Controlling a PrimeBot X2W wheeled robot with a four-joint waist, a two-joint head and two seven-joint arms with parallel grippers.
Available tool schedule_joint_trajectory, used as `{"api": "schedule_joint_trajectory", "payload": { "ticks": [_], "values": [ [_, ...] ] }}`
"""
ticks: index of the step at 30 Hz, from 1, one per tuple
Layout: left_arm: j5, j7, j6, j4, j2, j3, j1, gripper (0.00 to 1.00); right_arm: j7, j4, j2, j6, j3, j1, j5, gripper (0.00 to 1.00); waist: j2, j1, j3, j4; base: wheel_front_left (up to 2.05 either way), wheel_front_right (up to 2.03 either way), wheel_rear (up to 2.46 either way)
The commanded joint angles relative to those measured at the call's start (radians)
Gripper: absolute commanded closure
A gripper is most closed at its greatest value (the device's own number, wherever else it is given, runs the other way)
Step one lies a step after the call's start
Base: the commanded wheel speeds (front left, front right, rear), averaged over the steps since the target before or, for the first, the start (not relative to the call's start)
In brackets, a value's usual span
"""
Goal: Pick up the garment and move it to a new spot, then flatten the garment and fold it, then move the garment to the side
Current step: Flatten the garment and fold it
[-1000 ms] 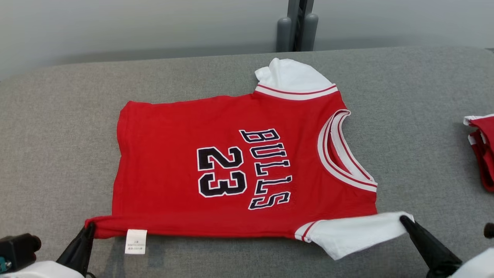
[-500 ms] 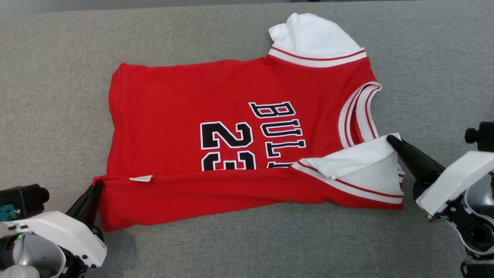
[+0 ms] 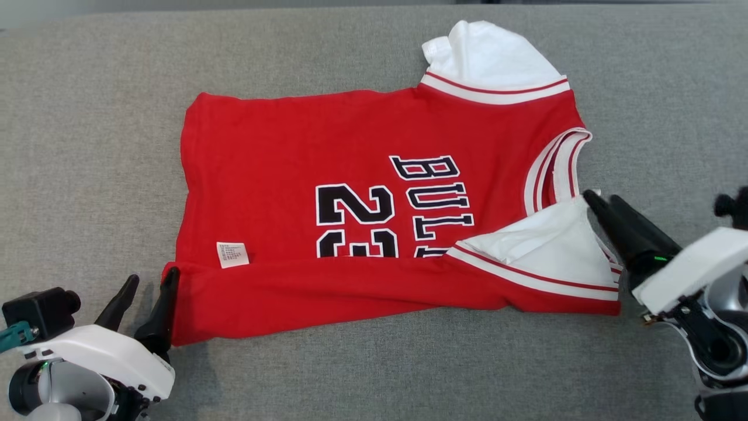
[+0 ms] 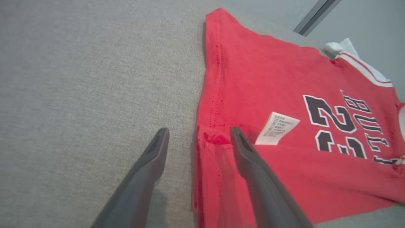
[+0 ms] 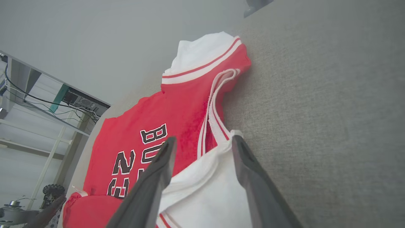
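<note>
Left claw point(image 3: 151, 279) stands spread at the hem corner of the red jersey point(image 3: 362, 140), one finger over the cloth and one over the grey table point(image 3: 87, 117), pinching nothing; the right claw point(image 3: 602, 199) is spread too, its tips at the white sleeve point(image 3: 549, 245) folded onto the chest. The jersey lies flat mid-table, its near edge turned over. It looks light, thin and limp, so it is probably best pinched at corners and hems, both layers together, or it will sag and unfold.

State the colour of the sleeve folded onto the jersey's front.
White sleeve, red-striped where it joins; head view shows it best.
</note>
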Motion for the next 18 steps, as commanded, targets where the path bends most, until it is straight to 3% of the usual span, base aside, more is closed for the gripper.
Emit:
{"api": "schedule_joint_trajectory", "payload": {
  "ticks": [1,7,12,18],
  "values": [
    [0.048,-0.16,0.046,-0.054,-0.046,0.058,0.02,0.0,-0.208,-0.036,0.046,0.0,-0.112,0.068,-0.049,0.0,0.0,0.0,-0.058,0.002,0.0,0.0,0.0],
    [0.135,-0.297,0.075,-0.093,-0.071,0.076,-0.009,0.0,-0.387,-0.099,0.068,0.0,-0.144,0.101,-0.242,0.0,0.0,0.0,-0.092,-0.008,0.0,0.0,0.0],
    [0.24,-0.34,0.098,-0.077,-0.06,0.061,-0.034,0.0,-0.457,-0.135,0.073,0.0,-0.108,0.131,-0.411,0.0,0.0,0.0,-0.12,-0.011,0.0,0.0,0.0],
    [0.321,-0.351,0.092,-0.029,-0.042,0.027,-0.046,0.0,-0.496,-0.136,0.065,0.0,-0.062,0.175,-0.54,0.0,0.0,0.0,-0.144,-0.003,0.0,0.0,0.0]
  ]
}}
